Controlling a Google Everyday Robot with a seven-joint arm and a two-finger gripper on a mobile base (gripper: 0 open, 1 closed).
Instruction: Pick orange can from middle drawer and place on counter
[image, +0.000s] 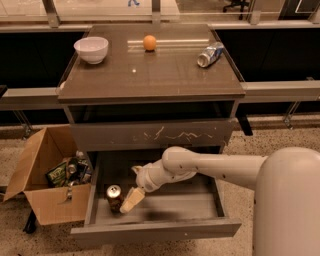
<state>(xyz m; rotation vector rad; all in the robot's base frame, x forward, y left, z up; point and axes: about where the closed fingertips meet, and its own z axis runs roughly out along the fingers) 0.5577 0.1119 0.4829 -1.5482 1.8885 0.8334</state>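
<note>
Our gripper (129, 201) hangs low in the open drawer (155, 229), toward its left front, tipped down and to the left. It shows only as one pale wedge, but it is fully open and has hold of nothing. Our arm (215, 167) reaches in from the right and hides part of the drawer's back. Our own body fills the lower right and is cut off by the edges.

The can (114, 196) stands upright just left of the gripper. We cannot tell whether the two touch, and the gripper covers the can's lower right side. Its sides look orange-brown and dark in the drawer's shade. Its silver top faces up, and the pull tab is hard to make out.

The can sits near the drawer's left wall and front panel. Right of the gripper, bare grey floor runs to the right wall. Above, the scratched front (152, 135) overhangs the drawer's rear.

On the counter (150, 75), a bowl (91, 49), a ball (149, 42) and a dented can (210, 54) lying on its side sit along the back, and the front half shows bare surface. A box (40, 207) of clutter stands just beside the drawer's left wall.
</note>
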